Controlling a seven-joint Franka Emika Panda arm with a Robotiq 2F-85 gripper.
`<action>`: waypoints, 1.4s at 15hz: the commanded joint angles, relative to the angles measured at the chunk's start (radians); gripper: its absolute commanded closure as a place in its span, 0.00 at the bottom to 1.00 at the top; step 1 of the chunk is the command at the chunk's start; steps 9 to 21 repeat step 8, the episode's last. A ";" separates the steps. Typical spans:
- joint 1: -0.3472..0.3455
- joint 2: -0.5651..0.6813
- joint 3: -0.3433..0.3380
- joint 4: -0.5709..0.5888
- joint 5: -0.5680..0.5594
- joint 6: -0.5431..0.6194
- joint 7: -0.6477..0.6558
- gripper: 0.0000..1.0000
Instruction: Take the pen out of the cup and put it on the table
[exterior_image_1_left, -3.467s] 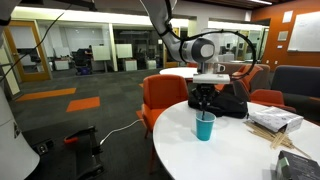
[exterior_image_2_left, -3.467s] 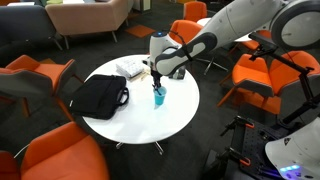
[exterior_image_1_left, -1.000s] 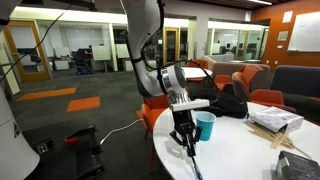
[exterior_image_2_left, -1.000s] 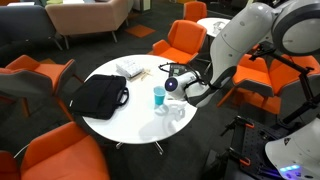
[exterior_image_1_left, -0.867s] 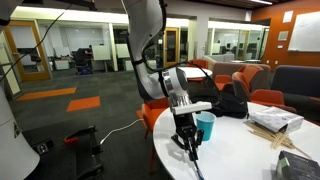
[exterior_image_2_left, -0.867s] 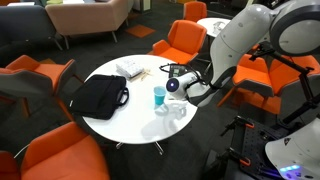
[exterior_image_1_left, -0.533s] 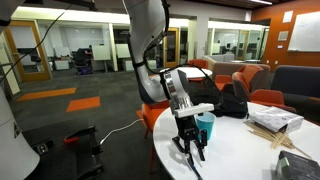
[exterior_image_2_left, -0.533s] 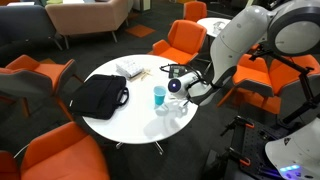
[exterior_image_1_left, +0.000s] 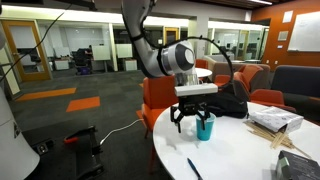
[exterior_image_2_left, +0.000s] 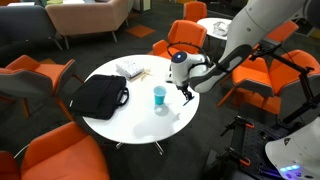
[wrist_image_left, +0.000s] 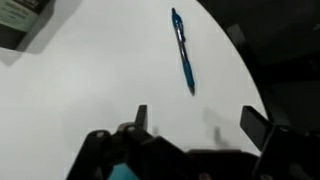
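The dark blue pen (wrist_image_left: 183, 50) lies flat on the white table (wrist_image_left: 80, 90), free of the gripper; it also shows as a thin dark stick (exterior_image_1_left: 193, 168) near the table's front edge. The teal cup (exterior_image_1_left: 205, 126) (exterior_image_2_left: 159, 95) stands upright on the table (exterior_image_1_left: 250, 155) (exterior_image_2_left: 125, 115). My gripper (exterior_image_1_left: 192, 120) (exterior_image_2_left: 187, 92) hangs above the table beside the cup, open, with nothing between its fingers. In the wrist view the gripper (wrist_image_left: 198, 120) has its jaws spread wide over bare tabletop, the pen lying farther out.
A black bag (exterior_image_1_left: 230, 103) (exterior_image_2_left: 98, 96) lies on the table beyond the cup. A stack of papers and boxes (exterior_image_1_left: 275, 122) (exterior_image_2_left: 130, 69) sits near the rim. Orange chairs (exterior_image_1_left: 160, 95) (exterior_image_2_left: 45, 150) ring the table.
The gripper has opened and let go of the pen, which now rests on the table. The arm has lifted and swung back up beside the cup.
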 joint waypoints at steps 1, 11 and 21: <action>-0.073 -0.168 0.063 -0.096 0.280 0.012 -0.139 0.00; -0.040 -0.339 0.054 -0.146 0.743 0.081 -0.192 0.00; -0.040 -0.339 0.054 -0.146 0.743 0.081 -0.192 0.00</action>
